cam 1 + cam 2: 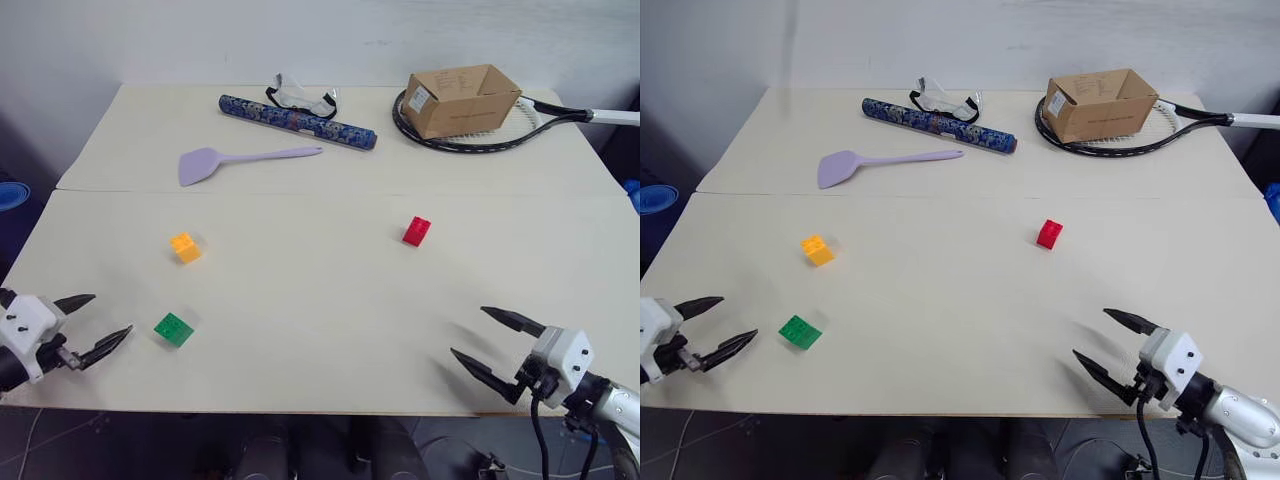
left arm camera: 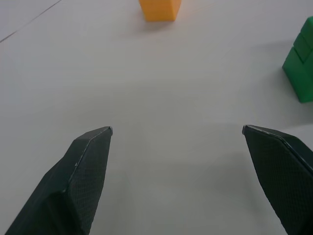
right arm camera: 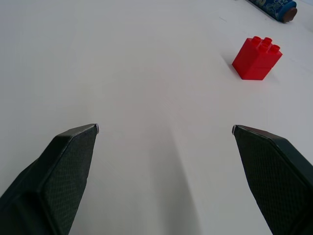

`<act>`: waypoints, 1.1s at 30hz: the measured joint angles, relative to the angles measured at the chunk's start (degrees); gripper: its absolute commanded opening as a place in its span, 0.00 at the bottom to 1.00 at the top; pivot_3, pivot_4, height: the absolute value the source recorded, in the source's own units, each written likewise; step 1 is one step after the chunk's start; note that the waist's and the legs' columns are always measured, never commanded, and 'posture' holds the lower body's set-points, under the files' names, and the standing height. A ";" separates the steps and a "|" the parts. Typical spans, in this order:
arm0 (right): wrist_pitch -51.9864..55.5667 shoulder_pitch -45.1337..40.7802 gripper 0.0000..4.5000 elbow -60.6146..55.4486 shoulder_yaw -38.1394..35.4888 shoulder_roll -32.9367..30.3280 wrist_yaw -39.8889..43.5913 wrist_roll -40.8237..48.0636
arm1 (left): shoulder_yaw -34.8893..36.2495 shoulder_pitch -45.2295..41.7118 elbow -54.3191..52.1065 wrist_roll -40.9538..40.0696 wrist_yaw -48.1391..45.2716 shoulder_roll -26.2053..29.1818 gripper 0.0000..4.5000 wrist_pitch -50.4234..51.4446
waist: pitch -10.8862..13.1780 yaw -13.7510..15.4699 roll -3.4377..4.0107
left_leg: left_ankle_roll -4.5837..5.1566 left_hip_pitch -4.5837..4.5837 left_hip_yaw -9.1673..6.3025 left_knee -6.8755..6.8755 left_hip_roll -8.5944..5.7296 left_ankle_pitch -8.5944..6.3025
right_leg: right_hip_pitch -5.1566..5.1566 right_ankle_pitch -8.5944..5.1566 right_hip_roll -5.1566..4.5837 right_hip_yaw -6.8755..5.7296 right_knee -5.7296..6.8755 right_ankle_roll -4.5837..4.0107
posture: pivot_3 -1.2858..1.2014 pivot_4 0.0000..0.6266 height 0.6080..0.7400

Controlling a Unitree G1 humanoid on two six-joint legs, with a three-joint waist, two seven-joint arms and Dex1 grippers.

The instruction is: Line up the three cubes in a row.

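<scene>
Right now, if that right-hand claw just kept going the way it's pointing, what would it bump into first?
Probably the red cube. The right gripper is open and empty, aimed forward and leftward over bare table. The cube sits slightly off its centre line, so it might just miss.

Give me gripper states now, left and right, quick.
Left gripper: open, holding nothing, beside the green cube.
Right gripper: open, holding nothing, well short of the red cube.

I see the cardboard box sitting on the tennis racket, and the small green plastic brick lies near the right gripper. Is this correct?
Not quite: the small green plastic brick lies near the left gripper, as the left eye view shows. The cardboard box does sit on the tennis racket.
</scene>
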 measured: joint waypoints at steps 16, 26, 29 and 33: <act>7.40 2.25 1.00 -4.71 -5.26 15.84 -20.40 1.53 | -6.88 -9.54 -23.12 -14.38 -5.79 1.43 1.00 21.10 | -0.10 -0.25 -0.09 | -0.10 0.09 -0.01 0.03 0.02 -0.05 | 0.13 0.00 0.12 0.07 0.04 -0.01 | 0.52 0.24 1.00; 12.43 -17.84 1.00 -1.53 8.30 27.74 -35.54 -9.05 | -14.98 -18.47 -25.03 -14.59 -8.89 1.02 1.00 22.71 | -0.13 -1.71 -0.05 | -0.37 -0.07 0.29 0.12 0.22 0.14 | -0.46 -0.10 0.41 0.48 0.81 -0.19 | 0.52 0.24 1.00; 14.42 -29.60 1.00 3.67 11.52 31.57 -43.99 -14.79 | -17.54 -20.49 -25.33 -14.14 -8.69 0.01 1.00 22.37 | -0.13 -1.68 -0.07 | -0.35 -0.12 0.39 0.14 0.21 0.20 | -0.53 -0.11 0.45 0.52 0.83 -0.21 | 0.52 0.24 1.00; 15.12 -41.01 1.00 12.06 14.64 36.10 -52.16 -20.75 | -19.67 -21.50 -25.67 -13.24 -8.29 -1.13 1.00 22.06 | -0.14 -1.72 -0.07 | -0.33 -0.15 0.42 0.14 0.21 0.22 | -0.56 -0.12 0.49 0.53 0.82 -0.22 | 0.52 0.24 1.00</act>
